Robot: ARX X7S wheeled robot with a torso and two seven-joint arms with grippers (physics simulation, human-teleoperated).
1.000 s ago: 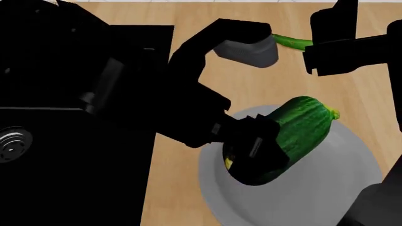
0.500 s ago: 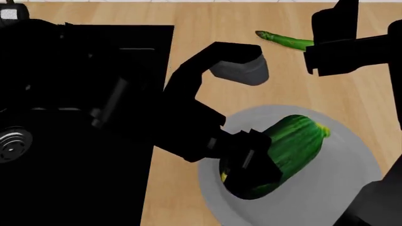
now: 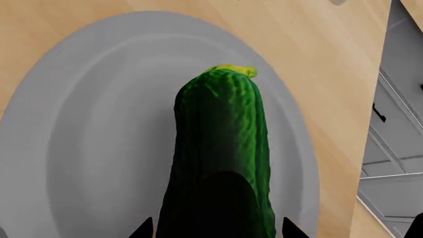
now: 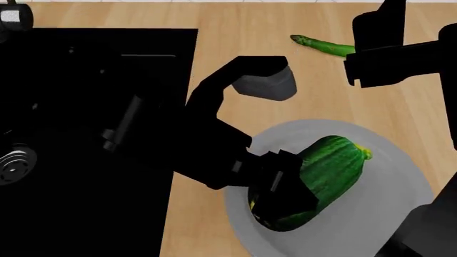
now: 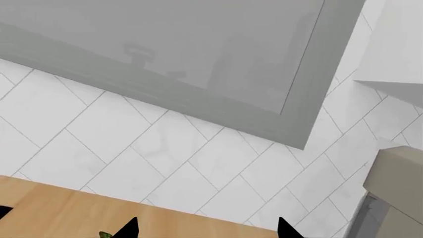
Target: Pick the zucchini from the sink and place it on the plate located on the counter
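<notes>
wooden counter (image 4: 214,225) beside black sink (image 4: 85,203). nearest: grey plate (image 4: 400,176), zucchini (image 4: 325,171) low over its middle, contact w/ plate not clear. left gripper (image 4: 282,201) clamped round its near end. judged stiff, fairly heavy, waxy skin; grip mid-body. farther: asparagus (image 4: 321,45). right gripper (image 5: 206,229) raised, tips apart, empty.

1. No text, label, brand, number or sign can be read in any view.
2. The plate (image 4: 400,187), the zucchini (image 4: 328,171) and the wooden surface (image 4: 236,16) are unmarked.
3. The wall tiles (image 5: 132,163) and cabinet front (image 5: 198,49) are blank too.
</notes>
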